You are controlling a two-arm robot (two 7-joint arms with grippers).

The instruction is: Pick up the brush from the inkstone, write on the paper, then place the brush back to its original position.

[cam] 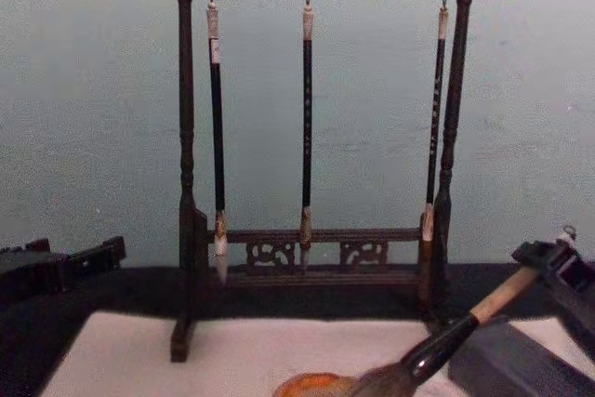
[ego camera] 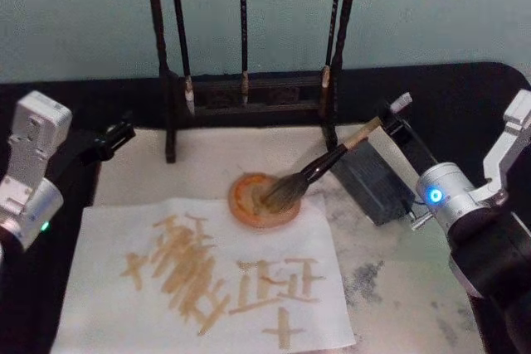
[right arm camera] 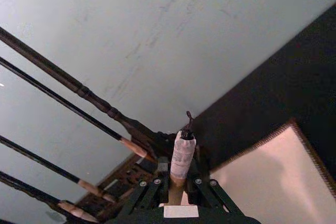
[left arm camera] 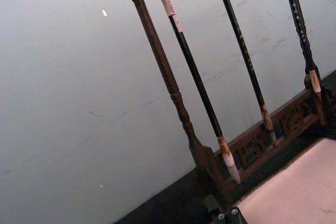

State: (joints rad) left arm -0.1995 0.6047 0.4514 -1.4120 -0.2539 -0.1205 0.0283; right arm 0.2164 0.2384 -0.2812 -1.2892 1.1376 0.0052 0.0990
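Right gripper (ego camera: 390, 122) clamped on thick tan-handled bushy brush (ego camera: 319, 167), bristles in round orange dish (ego camera: 249, 205); dark wooden rack (ego camera: 249, 89) behind, 3 slim brushes (cam: 307, 118) hanging.

Left gripper (ego camera: 116, 134) idle at worktop's left edge, opening unclear.

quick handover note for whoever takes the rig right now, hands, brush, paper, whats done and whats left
Right hand: shut on the brush, its bristles resting in the round orange dish.
Left hand: idle at the table's left, off the paper.
Done: tan strokes cover the paper.
Left: the brush is not yet released; let go and pull the right arm back.
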